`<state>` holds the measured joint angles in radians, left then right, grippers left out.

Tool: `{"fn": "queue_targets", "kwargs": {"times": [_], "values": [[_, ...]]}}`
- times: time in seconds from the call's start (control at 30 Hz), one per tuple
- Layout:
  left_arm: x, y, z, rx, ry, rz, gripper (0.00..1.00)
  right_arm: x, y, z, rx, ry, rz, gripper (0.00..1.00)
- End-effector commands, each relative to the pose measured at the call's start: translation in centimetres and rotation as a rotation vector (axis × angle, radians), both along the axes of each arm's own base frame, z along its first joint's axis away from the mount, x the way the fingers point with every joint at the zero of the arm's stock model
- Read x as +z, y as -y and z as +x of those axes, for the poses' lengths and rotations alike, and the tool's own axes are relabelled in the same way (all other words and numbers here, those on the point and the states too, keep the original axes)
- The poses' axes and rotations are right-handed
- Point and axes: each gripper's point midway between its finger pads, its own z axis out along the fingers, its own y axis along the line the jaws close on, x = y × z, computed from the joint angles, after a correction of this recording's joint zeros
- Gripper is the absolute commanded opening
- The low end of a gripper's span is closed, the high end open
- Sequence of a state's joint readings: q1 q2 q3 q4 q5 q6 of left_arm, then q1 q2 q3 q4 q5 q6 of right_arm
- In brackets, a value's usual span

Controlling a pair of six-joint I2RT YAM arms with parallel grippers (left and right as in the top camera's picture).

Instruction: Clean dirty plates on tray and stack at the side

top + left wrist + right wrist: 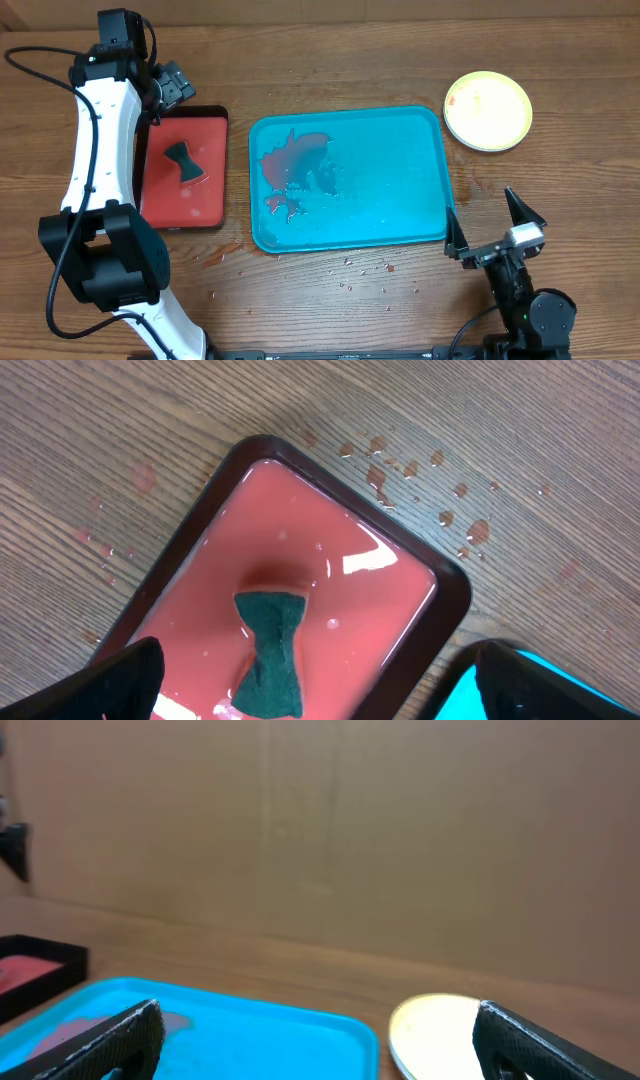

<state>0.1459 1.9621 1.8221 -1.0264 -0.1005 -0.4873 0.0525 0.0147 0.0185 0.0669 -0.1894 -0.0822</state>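
Observation:
The turquoise tray (400, 150) lies mid-table with no plate on it, only a red smear (295, 165) and water at its left end. A yellow-green plate (487, 110) sits on the table beyond the tray's far right corner. The light blue and white plates do not show on their own. My right gripper (478, 200) is open and empty by the tray's near right corner; its wrist view shows the tray (250, 1030) and the plate (435, 1035) between its jaws (318, 1020). My left gripper (178, 88) is open and empty, above the red tray's far end.
A red tray (185, 205) with a dark rim lies left of the turquoise tray. It holds pinkish liquid and a dark green sponge (183, 160), which also shows in the left wrist view (270, 655) between the left jaws (318, 650). Droplets (365, 268) dot the table in front.

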Motion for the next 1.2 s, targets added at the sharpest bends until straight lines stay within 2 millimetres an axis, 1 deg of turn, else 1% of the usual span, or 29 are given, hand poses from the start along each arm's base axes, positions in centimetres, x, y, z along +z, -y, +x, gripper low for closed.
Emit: {"fn": "queue_targets", "kwargs": {"times": [0.0, 0.07, 0.13, 0.2, 1.17], "values": [[0.8, 0.0, 0.1, -0.008, 0.017, 0.009, 1.00, -1.2, 1.8, 0.5, -0.108, -0.042, 0.016, 1.00], [0.8, 0.0, 0.1, -0.007, 0.017, 0.009, 1.00, -2.5, 2.4, 0.6, -0.144, -0.094, 0.013, 1.00], [0.8, -0.1, 0.1, -0.007, 0.017, 0.009, 1.00, -4.0, 2.5, 0.6, -0.148, -0.154, 0.006, 1.00], [0.8, -0.1, 0.1, -0.007, 0.017, 0.009, 1.00, -3.9, 2.8, 0.7, -0.168, -0.151, 0.007, 1.00], [0.8, 0.1, 0.2, -0.010, 0.017, 0.009, 1.00, -3.9, 2.7, 0.7, -0.163, -0.151, 0.007, 1.00]]}}
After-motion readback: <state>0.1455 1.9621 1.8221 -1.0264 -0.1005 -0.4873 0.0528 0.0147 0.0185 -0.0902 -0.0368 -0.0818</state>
